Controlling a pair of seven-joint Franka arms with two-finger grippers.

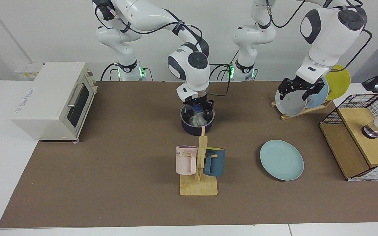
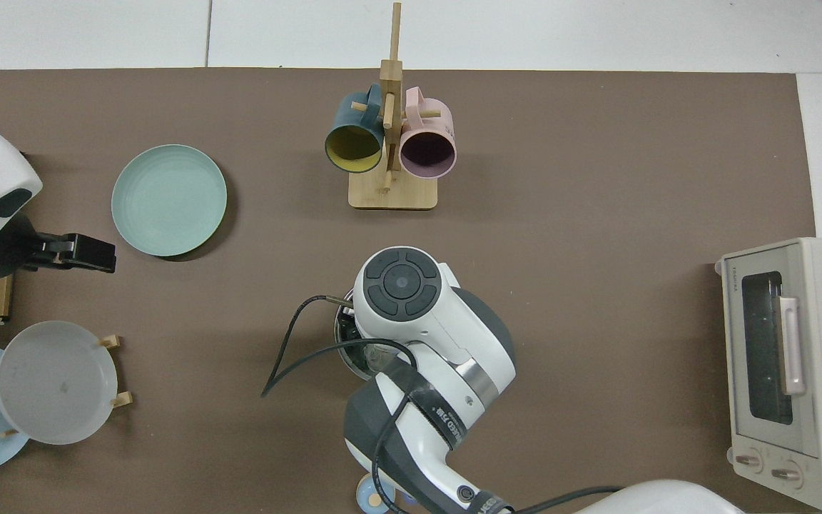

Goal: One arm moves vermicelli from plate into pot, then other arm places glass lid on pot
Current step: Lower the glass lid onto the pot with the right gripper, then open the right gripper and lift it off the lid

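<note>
Vermicelli (image 1: pixel 197 121) lies inside the pot (image 1: pixel 197 127) under the glass lid (image 1: pixel 197 115), which appears seated on the rim. Right hand (image 1: pixel 199 107) is at the lid's blue knob; its grip cannot be told. Left hand (image 1: pixel 296 89) waits, fingers parted, by the plate rack (image 1: pixel 302 109). Plate (image 1: pixel 281 160) rests bare on the bench (image 1: pixel 110 164).

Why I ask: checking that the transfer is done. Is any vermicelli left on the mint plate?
No, in the facing view the plate lies bare on the mat, and the vermicelli sits inside the pot.
</note>
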